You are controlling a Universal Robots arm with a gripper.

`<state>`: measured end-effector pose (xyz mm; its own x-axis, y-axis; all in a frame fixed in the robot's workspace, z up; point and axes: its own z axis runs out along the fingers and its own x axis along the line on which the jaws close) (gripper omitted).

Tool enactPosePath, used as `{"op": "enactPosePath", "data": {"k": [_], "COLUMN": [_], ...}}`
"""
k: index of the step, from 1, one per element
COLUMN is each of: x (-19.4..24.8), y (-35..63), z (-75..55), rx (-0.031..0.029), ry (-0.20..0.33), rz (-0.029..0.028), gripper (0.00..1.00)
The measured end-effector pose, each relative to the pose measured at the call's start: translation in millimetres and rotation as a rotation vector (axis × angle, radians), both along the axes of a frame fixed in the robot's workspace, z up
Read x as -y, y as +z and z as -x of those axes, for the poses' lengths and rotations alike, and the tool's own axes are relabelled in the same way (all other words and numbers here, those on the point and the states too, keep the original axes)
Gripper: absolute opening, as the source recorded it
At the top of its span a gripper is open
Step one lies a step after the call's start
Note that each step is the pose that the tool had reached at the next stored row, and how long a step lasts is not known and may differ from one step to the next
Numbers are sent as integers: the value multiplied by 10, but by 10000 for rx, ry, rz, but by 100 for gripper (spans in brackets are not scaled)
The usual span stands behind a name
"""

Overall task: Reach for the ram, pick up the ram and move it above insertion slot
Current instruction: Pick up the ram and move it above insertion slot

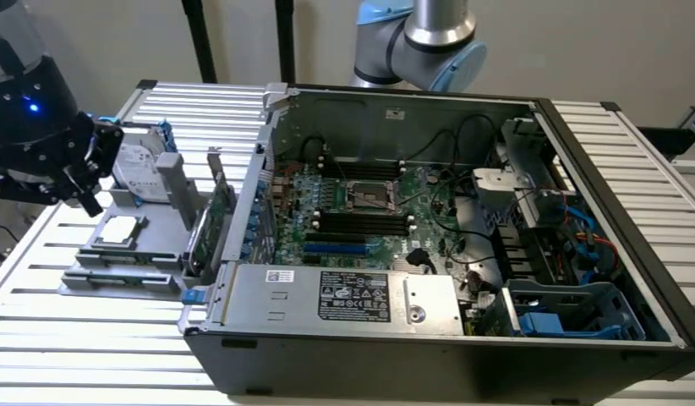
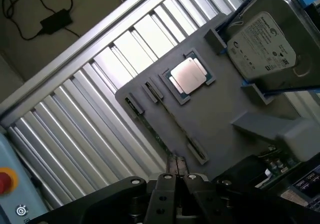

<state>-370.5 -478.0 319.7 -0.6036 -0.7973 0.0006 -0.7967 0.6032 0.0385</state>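
The ram (image 2: 170, 123) stands on its edge in a grey holder tray (image 2: 220, 114), held between two grey end holders; it reads as a thin dark-green line. My gripper (image 2: 179, 178) hovers over the near end of the ram, fingers a narrow gap apart, with nothing between them. In the exterior view the gripper (image 1: 84, 193) hangs at the exterior view's left, above the grey tray (image 1: 117, 275) and outside the computer case. The black insertion slots (image 1: 364, 222) lie side by side on the motherboard inside the open case.
The tray also carries a silver processor (image 2: 190, 75), a hard drive (image 2: 267, 39) and an upright green expansion card (image 1: 218, 211). A short blue slot (image 1: 336, 249) lies near the black ones. The case wall (image 1: 252, 194) stands between tray and motherboard. A red button (image 2: 5, 180) sits off the slatted table.
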Motion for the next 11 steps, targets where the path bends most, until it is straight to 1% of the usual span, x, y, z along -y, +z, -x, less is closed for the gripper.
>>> {"op": "enactPosePath", "data": {"k": [11], "x": [0], "y": [-15], "z": [0], "rx": [0], "ry": [2012], "rz": [0], "gripper": [11]}}
